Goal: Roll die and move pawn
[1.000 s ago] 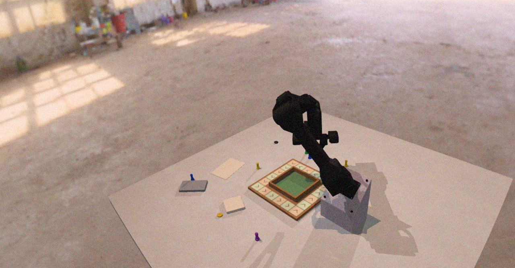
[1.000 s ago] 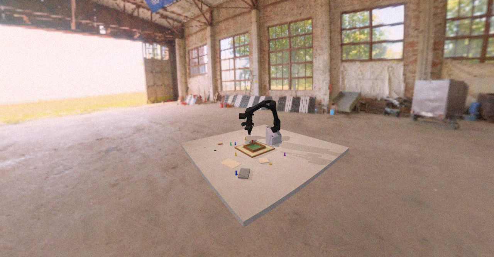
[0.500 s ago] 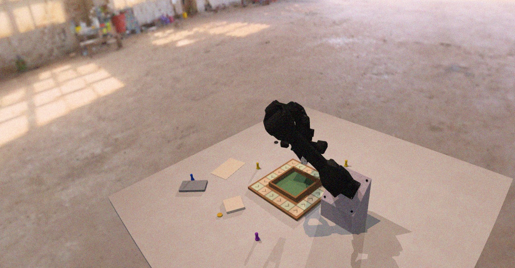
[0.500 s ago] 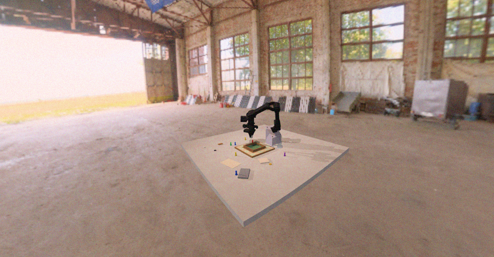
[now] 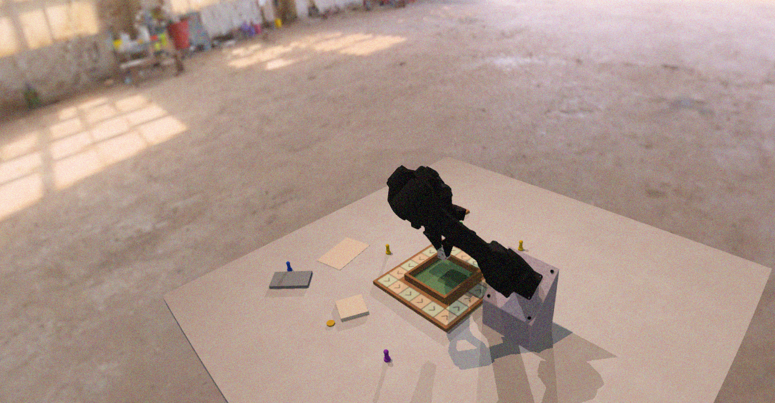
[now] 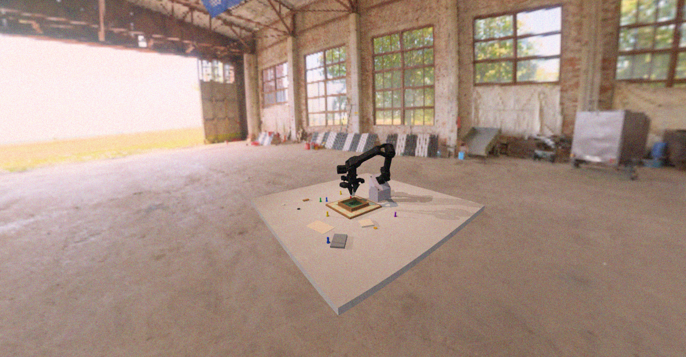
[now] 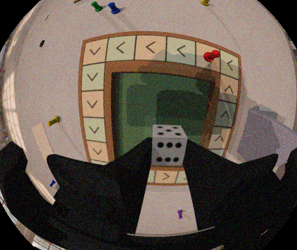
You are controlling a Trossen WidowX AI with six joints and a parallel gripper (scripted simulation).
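Observation:
My gripper is shut on the white die, which has black pips. It holds the die above the dice tray, a green well with a brown wooden rim. The tray sits in the middle of the board, whose ring of squares carries arrows. The red pawn stands on a peach square in the top row in the wrist view, next to the right corner square. Its square's arrow is hidden.
Around the board stand a yellow pawn, another yellow pawn, a green pawn, blue pawns and a purple pawn. A grey block, cream block, orange disc and flat sheet lie on the table.

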